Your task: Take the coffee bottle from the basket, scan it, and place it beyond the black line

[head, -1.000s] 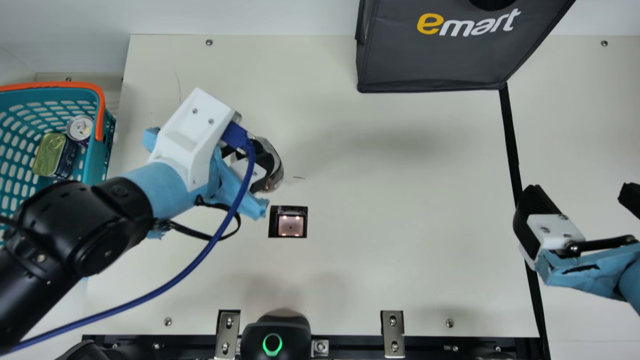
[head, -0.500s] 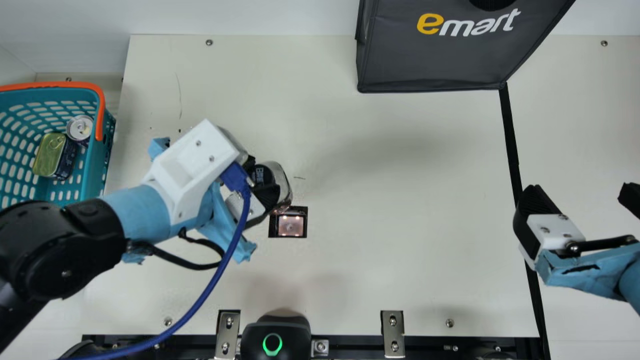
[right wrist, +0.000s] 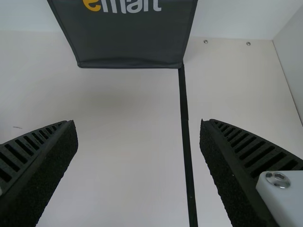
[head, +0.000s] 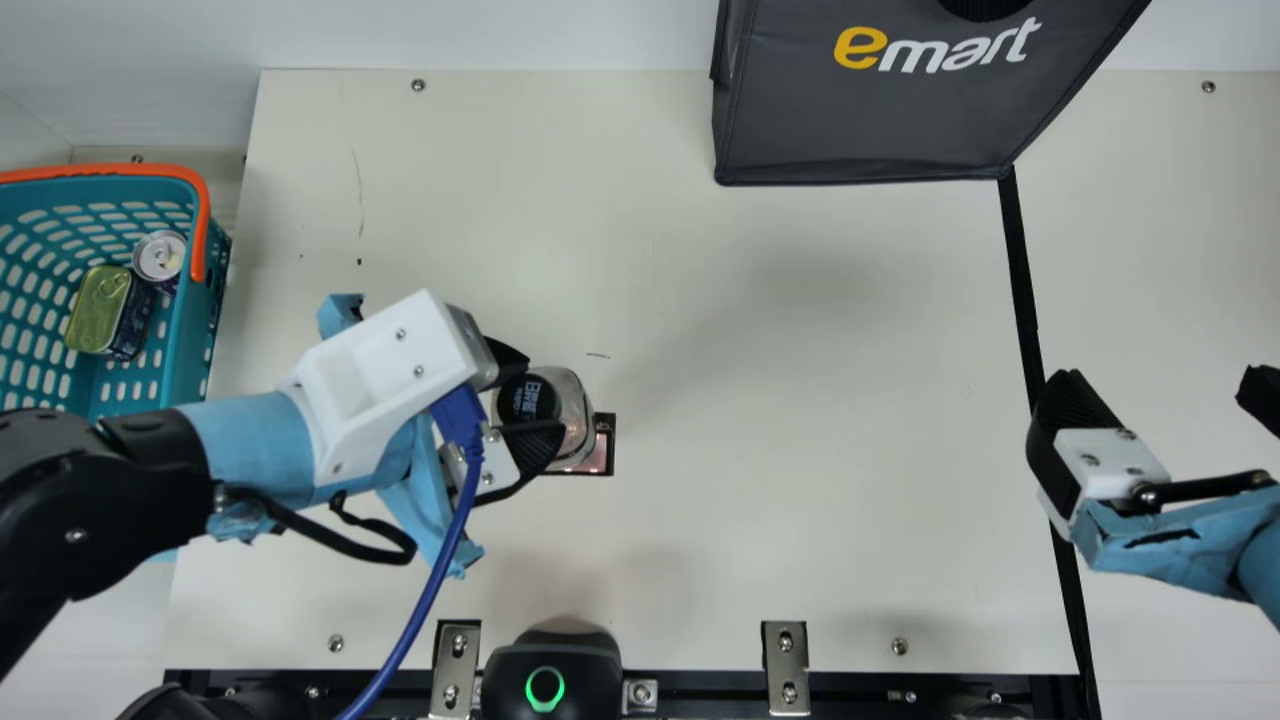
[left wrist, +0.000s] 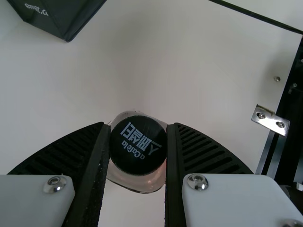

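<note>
Progress of the task. The scanner window, set in the table left of centre, lay partly covered by the coffee bottle, which was held at a tilt. The left gripper had the bottle clasped between its two ribbed fingers, one on either side below the dark cap; whether the base touched the table could not be told. The right gripper was spread wide and held nothing, one finger overlapping the black line and the other to the right of it. Removal from the basket at the far left was complete. Scanning was judged to be in hand, though no sign showed whether a read had registered. Carrying the bottle rightward and setting it down beyond the line remained.

Surface and room. Along the near edge ran a dark rail, with a black unit bearing a green ring and two metal brackets. Beyond it extended the pale table, marked by faint scratches. The basket contained a round can and a squarish tin. A dark bag stood at the far side, its near right corner meeting the line, before a white wall.
</note>
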### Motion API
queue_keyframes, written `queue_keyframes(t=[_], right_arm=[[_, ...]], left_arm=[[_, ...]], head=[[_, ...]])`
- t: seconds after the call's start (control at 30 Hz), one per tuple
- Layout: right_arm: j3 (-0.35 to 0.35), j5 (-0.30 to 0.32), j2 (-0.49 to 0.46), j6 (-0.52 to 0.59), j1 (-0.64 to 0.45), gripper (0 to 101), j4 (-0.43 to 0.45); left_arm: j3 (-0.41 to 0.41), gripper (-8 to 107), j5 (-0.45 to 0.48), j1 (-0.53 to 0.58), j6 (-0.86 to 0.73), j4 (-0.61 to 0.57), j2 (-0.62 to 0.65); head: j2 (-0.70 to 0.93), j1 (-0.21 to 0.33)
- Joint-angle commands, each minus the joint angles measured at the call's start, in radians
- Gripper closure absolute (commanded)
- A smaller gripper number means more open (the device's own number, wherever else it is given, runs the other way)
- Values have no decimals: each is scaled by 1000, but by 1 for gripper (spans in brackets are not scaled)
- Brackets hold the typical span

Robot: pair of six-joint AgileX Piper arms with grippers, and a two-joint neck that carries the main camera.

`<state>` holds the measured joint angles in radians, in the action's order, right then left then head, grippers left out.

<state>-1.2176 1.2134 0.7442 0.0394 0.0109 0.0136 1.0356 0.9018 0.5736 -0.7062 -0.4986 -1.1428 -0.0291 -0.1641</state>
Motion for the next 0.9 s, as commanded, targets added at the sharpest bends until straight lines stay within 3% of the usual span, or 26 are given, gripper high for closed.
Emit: queue_keyframes(t=[0.0, 0.33, 0.87], right_arm=[[0, 0, 0, 0, 0, 10, 0], [0, 0, 0, 0, 0, 10, 0], [0, 0, 0, 0, 0, 10, 0]], left_arm=[[-3, 89, 11, -4, -28, -17, 3], [-29, 89, 33, 0, -54, -42, 33], [-67, 89, 21, 96, 32, -4, 82]], head=[[2, 26], [2, 26], [2, 26]])
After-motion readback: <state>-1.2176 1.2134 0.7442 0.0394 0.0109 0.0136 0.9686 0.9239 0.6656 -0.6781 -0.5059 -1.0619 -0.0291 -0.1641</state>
